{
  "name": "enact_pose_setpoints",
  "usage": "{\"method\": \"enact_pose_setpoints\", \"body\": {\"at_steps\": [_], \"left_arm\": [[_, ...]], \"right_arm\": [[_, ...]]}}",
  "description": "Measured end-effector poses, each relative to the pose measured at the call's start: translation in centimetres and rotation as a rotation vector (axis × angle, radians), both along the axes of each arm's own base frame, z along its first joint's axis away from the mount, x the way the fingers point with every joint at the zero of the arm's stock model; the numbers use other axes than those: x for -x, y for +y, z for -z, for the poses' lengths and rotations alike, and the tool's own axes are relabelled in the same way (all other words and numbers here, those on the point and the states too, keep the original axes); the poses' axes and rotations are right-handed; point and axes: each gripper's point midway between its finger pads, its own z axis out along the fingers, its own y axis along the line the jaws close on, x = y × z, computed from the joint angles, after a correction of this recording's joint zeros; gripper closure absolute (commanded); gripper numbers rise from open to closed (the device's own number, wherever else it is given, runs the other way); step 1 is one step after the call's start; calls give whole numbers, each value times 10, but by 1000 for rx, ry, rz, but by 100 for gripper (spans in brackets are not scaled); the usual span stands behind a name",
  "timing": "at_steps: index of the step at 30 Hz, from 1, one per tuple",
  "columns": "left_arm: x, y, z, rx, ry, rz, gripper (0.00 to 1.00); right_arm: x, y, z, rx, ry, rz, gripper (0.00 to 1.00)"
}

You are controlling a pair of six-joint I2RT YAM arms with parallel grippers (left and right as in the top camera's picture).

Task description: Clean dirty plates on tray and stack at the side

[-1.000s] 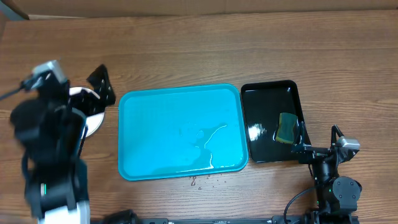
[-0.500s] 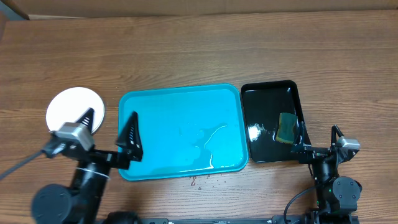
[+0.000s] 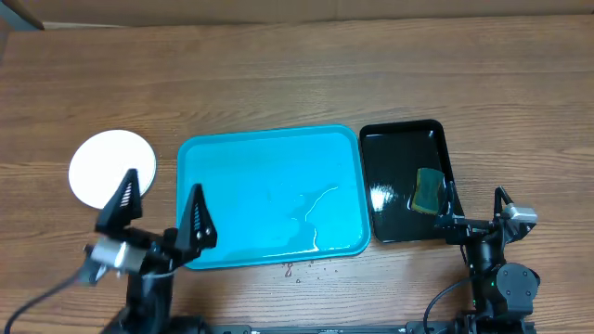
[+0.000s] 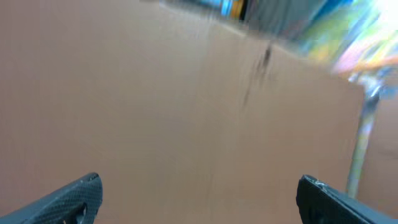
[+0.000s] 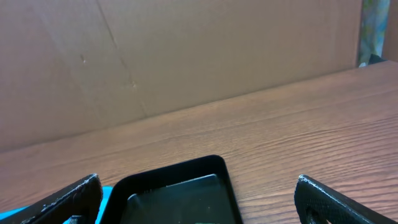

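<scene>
The cyan-blue tray [image 3: 269,195] lies mid-table with no plates on it, only a thin wet streak. A white plate [image 3: 104,164] sits on the table left of the tray; whether others lie under it I cannot tell. My left gripper [image 3: 160,206] is open and empty, near the tray's front left corner, right of the plate. In the left wrist view its fingertips [image 4: 199,193] frame mostly a blurred brown surface. My right gripper [image 3: 475,215] is open and empty at the front right, by the black tray; its wrist view [image 5: 199,193] shows the fingers spread wide.
A smaller glossy black tray [image 3: 406,181] stands right of the cyan tray and holds a green-yellow sponge [image 3: 428,189]. It also shows in the right wrist view [image 5: 174,196]. Small crumbs [image 3: 302,271] lie in front of the cyan tray. A cardboard wall [image 5: 186,56] stands behind the table.
My left arm has drawn back from the white plate toward the front edge, uncovering the plate. Its gripper stays open. The right arm has not moved.
</scene>
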Motion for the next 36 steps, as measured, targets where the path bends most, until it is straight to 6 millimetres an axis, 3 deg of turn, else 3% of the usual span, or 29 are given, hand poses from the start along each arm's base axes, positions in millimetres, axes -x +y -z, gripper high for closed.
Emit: {"method": "enact_pose_setpoints", "body": {"at_steps": [3,15,20,25,36], "left_arm": [[5,4,4,13,-59,-20,0],[-26,15,96,43,102,-78,0],[-46,23,162,51,367,-124,0],[-49,33,218,49,590,-201,0],[-49,31,223,-317,577,-272,0]], "right_arm": [[0,0,0,0,0,0,0],[0,0,0,0,0,0,0],[0,0,0,0,0,0,0],[0,0,0,0,-1,1,0],[0,0,0,0,-1,1,0]]}}
